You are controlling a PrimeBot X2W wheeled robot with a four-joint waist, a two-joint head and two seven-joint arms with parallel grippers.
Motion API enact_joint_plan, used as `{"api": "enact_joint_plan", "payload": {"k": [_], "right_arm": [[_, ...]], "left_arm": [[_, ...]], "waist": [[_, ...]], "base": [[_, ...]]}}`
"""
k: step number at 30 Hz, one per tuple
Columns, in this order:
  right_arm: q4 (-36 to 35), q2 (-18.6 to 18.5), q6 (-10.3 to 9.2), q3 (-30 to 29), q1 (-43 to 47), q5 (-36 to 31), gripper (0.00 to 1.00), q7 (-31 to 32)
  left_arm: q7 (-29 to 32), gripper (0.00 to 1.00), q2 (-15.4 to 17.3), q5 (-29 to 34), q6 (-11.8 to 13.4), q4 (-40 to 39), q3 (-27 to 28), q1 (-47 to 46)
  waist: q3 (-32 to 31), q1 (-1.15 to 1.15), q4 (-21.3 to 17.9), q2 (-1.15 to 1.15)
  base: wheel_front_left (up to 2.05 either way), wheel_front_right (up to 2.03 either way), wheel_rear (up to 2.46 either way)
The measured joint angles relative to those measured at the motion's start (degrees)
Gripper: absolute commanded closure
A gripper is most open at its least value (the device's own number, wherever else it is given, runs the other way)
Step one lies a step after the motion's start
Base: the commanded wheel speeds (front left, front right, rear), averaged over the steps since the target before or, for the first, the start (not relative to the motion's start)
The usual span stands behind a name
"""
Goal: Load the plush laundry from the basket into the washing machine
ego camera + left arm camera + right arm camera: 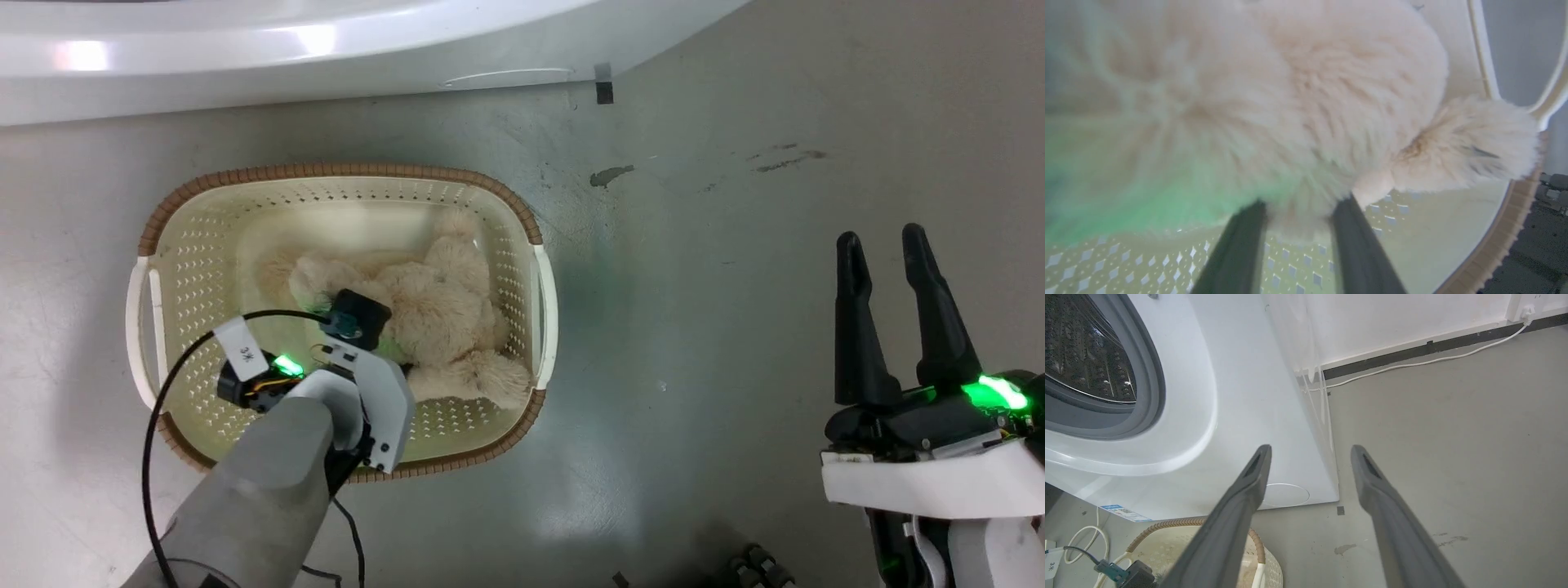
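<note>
The plush laundry [441,310], fluffy and cream, lies in the right half of the basket [326,173], which sits on the floor in front of the washing machine [245,57]. My left arm reaches down into the basket, its wrist [359,327] over the toy's left side. In the left wrist view my left gripper [1298,210] has its tips sunk in the plush laundry [1310,102], fingers still apart with a tuft of fur between them. My right gripper [882,237] hovers open and holding nothing over bare floor right of the basket. The right wrist view shows the open steel drum [1086,355].
A white cable [1412,363] runs along the wall's dark skirting behind the machine. A black tape mark [604,86] and a dark stain [611,174] mark the grey floor near the washer's corner. More cable loops [1086,539] lie left of the basket.
</note>
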Motion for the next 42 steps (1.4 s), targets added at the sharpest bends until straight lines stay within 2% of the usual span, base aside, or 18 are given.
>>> {"api": "enact_joint_plan", "payload": {"k": [12, 19, 24, 35, 42], "right_arm": [[1.42, 0.0, 0.0, -0.42, -0.19, -0.11, 0.0, -0.01], [3.14, -0.01, 0.0, -0.99, 0.38, -0.93, 0.0, -0.26], [4.63, -0.01, 0.0, -1.64, 2.67, -2.07, 0.0, -0.26], [7.05, -0.01, 0.0, -2.65, 7.79, -3.08, 0.0, -0.26], [7.6, -0.01, 0.0, -3.48, 11.29, -3.07, 0.0, -0.26]], "left_arm": [[-3.93, 1.0, 1.7, -4.34, 0.02, -2.32, -2.67, 2.8], [-8.05, 1.0, 1.57, -5.92, 0.05, -2.26, -2.74, 6.36], [-8.62, 1.0, 0.7, -5.98, 0.8, -3.46, -1.35, 9.93], [-8.99, 1.0, 2.54, -0.86, 6.48, -19.82, 7.15, 22.88], [-8.98, 1.0, 3.94, 4.75, 8.72, -32.74, 13.85, 31.7]], "waist": [[-3.92, 0.0, 0.5, 0.0], [-9.89, 0.0, 1.39, 0.0], [-15.94, -0.01, 2.59, 0.0], [-30.85, -0.02, 6.64, 0.0], [-38.9, -0.03, 9.43, 0.0]], "base": [[0.0, 0.0, 0.0], [0.0, 0.0, 0.0], [0.0, 0.0, 0.0], [0.0, 0.0, 0.0], [0.0, 0.0, 0.0]]}}
